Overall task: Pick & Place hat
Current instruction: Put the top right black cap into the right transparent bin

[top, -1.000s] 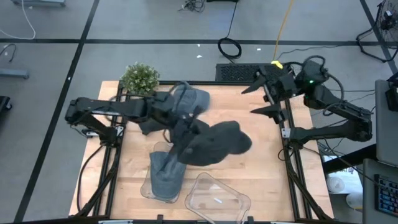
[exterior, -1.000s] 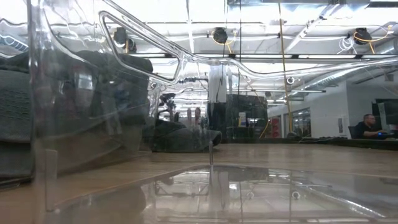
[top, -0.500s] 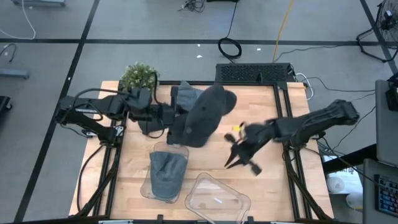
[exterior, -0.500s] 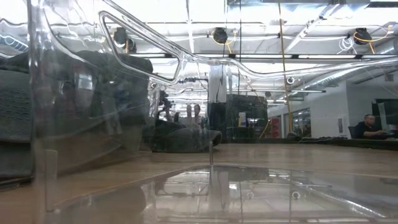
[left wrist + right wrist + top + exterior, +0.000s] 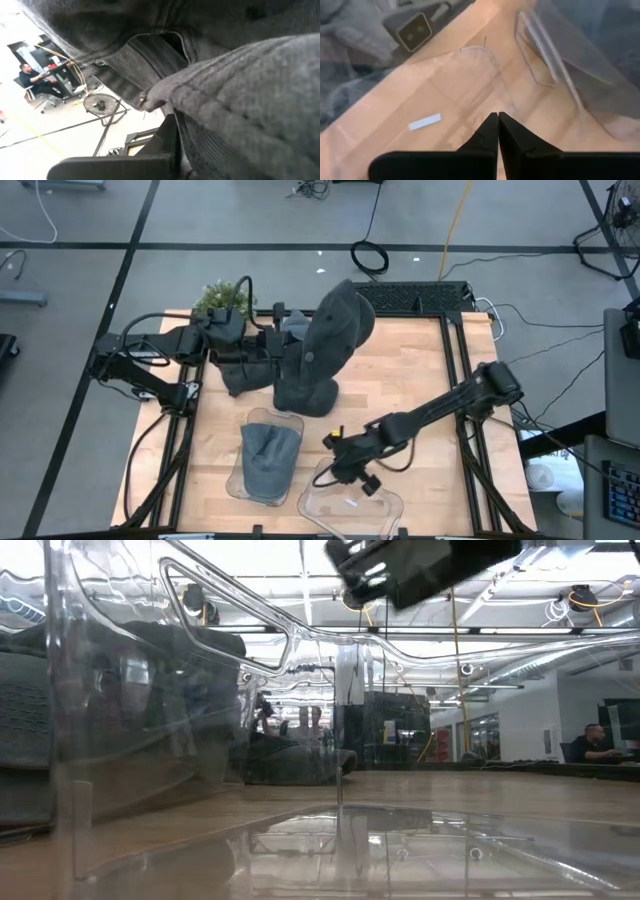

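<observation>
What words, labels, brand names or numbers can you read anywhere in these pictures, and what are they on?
None can be read.
White sticker on the clear empty container: shows no legible print.
Hat held up by the left gripper: no logo or lettering visible.
Clear container holding a grey hat: no label visible.
Room behind the table in the low view: any signs there are too small to read.
</observation>
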Robot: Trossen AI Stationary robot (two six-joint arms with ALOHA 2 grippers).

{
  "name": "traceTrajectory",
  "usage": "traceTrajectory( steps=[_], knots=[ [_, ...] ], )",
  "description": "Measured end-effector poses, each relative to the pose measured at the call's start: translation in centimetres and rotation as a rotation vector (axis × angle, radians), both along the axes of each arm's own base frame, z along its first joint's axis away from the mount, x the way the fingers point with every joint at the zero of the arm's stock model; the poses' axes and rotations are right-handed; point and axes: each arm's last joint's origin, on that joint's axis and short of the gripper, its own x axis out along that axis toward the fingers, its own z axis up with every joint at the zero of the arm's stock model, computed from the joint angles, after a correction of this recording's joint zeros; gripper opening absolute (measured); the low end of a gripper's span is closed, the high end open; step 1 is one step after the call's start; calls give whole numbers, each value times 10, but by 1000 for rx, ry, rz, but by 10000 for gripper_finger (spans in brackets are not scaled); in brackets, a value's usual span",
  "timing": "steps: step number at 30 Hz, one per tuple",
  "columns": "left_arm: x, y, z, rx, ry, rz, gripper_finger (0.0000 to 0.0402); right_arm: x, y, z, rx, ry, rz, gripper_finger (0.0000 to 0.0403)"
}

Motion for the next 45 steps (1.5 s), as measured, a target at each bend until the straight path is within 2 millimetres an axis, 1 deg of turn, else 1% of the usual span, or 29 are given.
traceTrajectory(
  steps=[4, 6, 9, 11, 13, 16, 20, 25, 28, 31, 36, 39, 42, 45],
  knots=[
    [0, 0, 0, -28, -2, 1, 8, 19, 0, -21, -14, 24, -13, 0],
    [0, 0, 0, -37, -2, 3, 8, 23, -2, -27, -34, 23, -38, 0],
    [0, 0, 0, -49, -2, 5, 8, 25, -7, -35, -134, 30, -141, 0],
    [0, 0, 0, -48, 1, 4, 8, 22, -11, -36, -236, 39, -248, 0],
    [0, 0, -1, -42, 8, 3, 8, 21, -16, -36, -298, 31, -365, 0],
    [0, 1, -2, -34, 21, 4, 8, 13, -23, -33, -364, 65, -516, 0],
    [-1, 1, -4, -20, 45, 6, 8, 3, -32, -28, -324, 146, -726, 0],
    [0, 3, -5, -10, 56, 10, 8, -14, -39, -25, -312, 275, -908, 0],
    [0, 4, -5, -7, 56, 4, 8, -28, -42, -25, -359, 373, -1006, 0],
    [-1, 3, -6, 8, 61, -1, 8, -43, -40, -22, -412, 446, -1080, 0],
    [-1, 3, -8, 13, 80, -4, 8, -58, -35, -21, -427, 567, -1150, 0],
    [-1, 3, -8, 17, 81, -4, 8, -63, -29, -21, -380, 646, -1158, 0],
    [-1, 3, -8, 11, 84, -3, 8, -66, -18, -22, -298, 742, -1113, 0],
    [-1, 3, -9, 12, 91, -3, 8, -66, -5, -23, -206, 802, -1009, 0]
  ],
)
